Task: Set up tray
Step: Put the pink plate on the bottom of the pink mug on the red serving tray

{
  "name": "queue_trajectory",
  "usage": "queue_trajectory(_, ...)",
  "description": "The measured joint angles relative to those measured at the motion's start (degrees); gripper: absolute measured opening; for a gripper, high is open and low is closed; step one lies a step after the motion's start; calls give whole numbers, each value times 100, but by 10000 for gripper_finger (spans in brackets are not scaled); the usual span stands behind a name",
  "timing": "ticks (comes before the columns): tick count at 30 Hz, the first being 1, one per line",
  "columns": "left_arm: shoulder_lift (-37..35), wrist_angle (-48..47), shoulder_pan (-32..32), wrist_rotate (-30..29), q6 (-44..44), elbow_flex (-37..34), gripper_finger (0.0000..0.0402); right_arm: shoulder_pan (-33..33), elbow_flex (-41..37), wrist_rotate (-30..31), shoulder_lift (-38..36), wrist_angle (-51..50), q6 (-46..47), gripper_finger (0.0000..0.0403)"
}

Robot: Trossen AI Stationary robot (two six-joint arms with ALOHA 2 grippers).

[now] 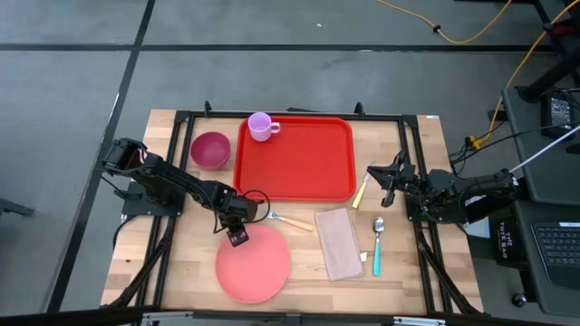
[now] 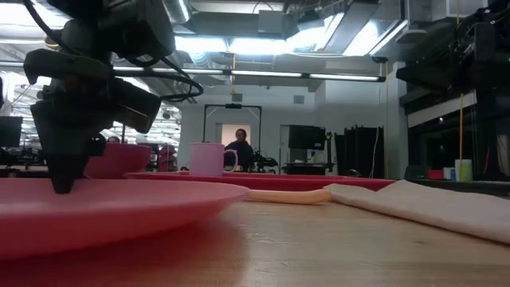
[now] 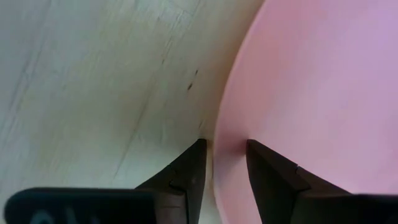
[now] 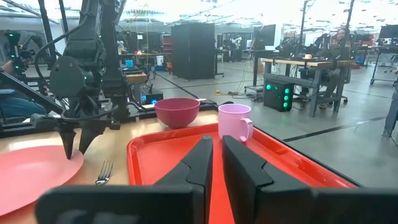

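From above we see the tray (image 1: 294,158) lying at the far middle of the surface (image 1: 181,263), a pink cup (image 1: 261,127) on its far-left corner and a dark pink bowl (image 1: 210,149) just left of it. The left gripper (image 1: 238,235) stands at the far-left rim of the plate (image 1: 254,264). Its wrist view shows the jaws parted, straddling that rim. The right gripper (image 1: 388,174) waits right of the tray, jaws nearly closed and empty. A fork (image 1: 290,221), napkin (image 1: 338,243) and spoon (image 1: 378,244) lie nearer.
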Motion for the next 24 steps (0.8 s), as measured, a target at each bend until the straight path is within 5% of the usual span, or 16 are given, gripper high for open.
queue_trajectory(11,8,292,55,335,121,-6,10,0,0,0,0,0,11,42)
queue_trajectory(24,-168,483,53,260,238,-19,3,-1,-2,2,0,1,13,42)
